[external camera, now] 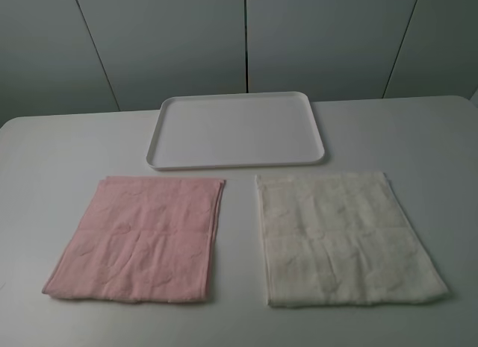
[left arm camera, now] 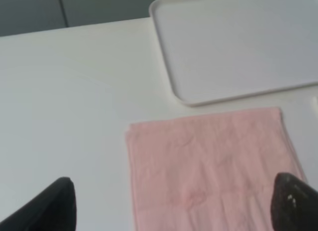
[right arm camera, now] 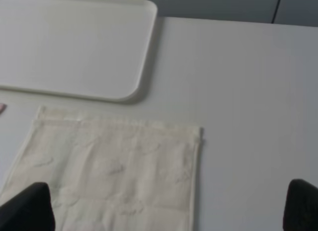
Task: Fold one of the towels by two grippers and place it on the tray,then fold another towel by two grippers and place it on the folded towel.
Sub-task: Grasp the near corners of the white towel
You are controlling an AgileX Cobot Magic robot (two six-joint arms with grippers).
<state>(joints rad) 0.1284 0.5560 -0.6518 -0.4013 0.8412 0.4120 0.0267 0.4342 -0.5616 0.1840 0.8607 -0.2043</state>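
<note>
Black claws on the left gripper [left arm camera: 171,206] stood spread wide and gripped nothing, and I had it up high, short of the pink towel [external camera: 138,239]. The right gripper [right arm camera: 164,206] was just as wide, nothing in it, up high, short of the cream towel [external camera: 343,239]. On the white table [external camera: 45,153] the tray [external camera: 239,130] sat at the back, its floor plain white from rim to rim. Both towels lay flat and unfolded just in front of it, pink left, cream right, apart from each other, each faintly embossed.
</note>
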